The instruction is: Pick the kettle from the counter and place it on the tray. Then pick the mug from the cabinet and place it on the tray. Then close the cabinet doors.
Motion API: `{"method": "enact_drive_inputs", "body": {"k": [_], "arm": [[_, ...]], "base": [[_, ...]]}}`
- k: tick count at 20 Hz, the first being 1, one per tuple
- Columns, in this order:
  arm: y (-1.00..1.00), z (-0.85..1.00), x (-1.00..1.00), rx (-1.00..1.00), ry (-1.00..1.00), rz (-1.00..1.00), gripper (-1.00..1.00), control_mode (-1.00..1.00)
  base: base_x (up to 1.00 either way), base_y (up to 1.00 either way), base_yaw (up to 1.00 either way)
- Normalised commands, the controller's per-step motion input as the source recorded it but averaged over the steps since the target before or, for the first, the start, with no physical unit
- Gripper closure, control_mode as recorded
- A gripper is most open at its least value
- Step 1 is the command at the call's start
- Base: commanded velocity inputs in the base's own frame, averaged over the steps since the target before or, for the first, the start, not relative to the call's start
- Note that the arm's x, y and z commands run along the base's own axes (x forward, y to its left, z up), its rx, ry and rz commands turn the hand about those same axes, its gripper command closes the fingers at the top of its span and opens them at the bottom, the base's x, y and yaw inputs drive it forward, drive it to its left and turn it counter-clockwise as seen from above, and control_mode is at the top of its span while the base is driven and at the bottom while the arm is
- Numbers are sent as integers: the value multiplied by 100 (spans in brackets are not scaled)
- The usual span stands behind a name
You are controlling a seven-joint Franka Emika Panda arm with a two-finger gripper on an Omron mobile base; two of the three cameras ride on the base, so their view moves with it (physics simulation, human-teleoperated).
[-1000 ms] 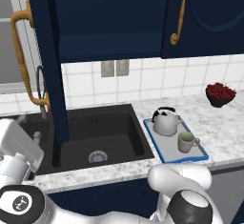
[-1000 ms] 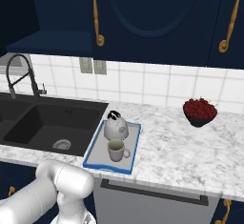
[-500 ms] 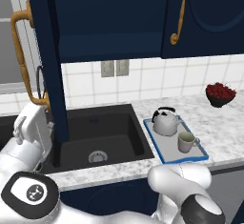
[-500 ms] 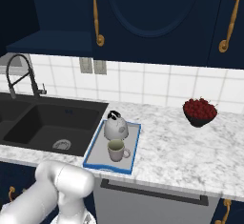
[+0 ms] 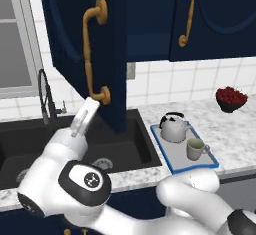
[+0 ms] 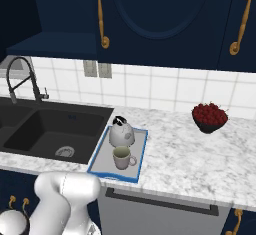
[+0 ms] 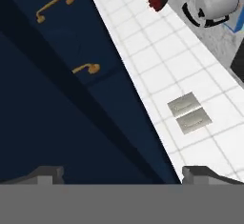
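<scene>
Open cabinet door (image 5: 95,49) with curved brass handle (image 5: 92,54) directly above the claw (image 5: 84,117), claw spread wide and empty just under the handle's lower end, kettle (image 5: 173,127) and mug (image 5: 195,149) on the tray (image 5: 170,160) well to its right, sink (image 5: 75,149) below it.

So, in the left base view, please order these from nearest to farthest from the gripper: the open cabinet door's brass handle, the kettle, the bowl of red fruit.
Measured from the gripper:
1. Brass handle of the open cabinet door, just above the gripper.
2. Kettle, to the right, on the tray.
3. Bowl of red fruit, far right on the counter.
</scene>
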Motion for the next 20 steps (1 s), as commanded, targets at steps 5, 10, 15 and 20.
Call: {"method": "enact_drive_inputs", "body": {"k": [5,10,15,20], "arm": [[-95,19,50,24,0,21,-100,-100],[-92,16,60,23,0,25,-100,-100],[-82,17,71,23,0,27,-100,-100],[-59,27,94,26,2,20,-100,-100]], "base": [[0,0,0],[0,0,0],[0,0,0],[0,0,0]]}}
